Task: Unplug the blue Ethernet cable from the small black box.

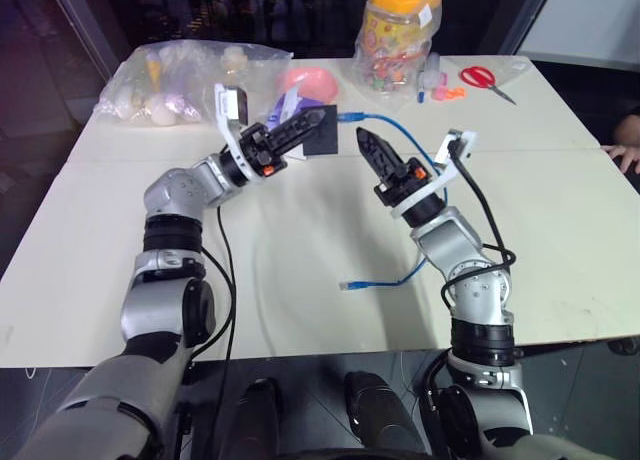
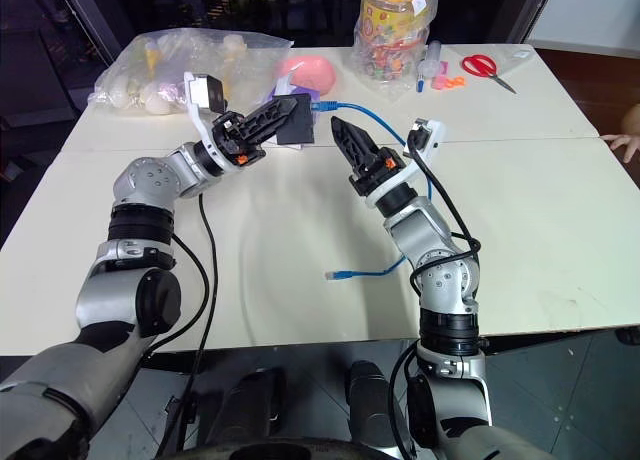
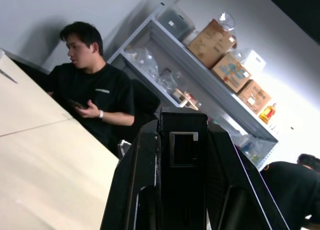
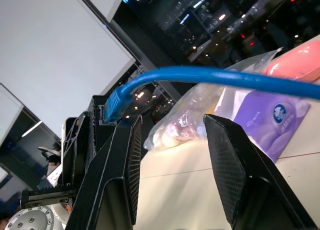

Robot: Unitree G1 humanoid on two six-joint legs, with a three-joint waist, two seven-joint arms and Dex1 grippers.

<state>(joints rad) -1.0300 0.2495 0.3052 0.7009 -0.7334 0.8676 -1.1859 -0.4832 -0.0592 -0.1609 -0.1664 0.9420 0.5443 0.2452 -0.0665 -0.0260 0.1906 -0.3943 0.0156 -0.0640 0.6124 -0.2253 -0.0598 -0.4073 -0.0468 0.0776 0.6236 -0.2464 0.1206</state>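
My left gripper is shut on the small black box and holds it off the table near the far middle. In the left wrist view the box sits between the fingers, with an empty port facing the camera. The blue Ethernet cable runs from the box's right side, arcs behind my right arm and ends in a loose plug on the table. Its other plug sits at the box's edge. My right gripper is open just below the cable, close to the box, with nothing between its fingers.
Along the table's far edge lie a clear plastic bag of items, a purple tissue pack, a pink object, a candy jar and red scissors. A person's hand rests at the right edge.
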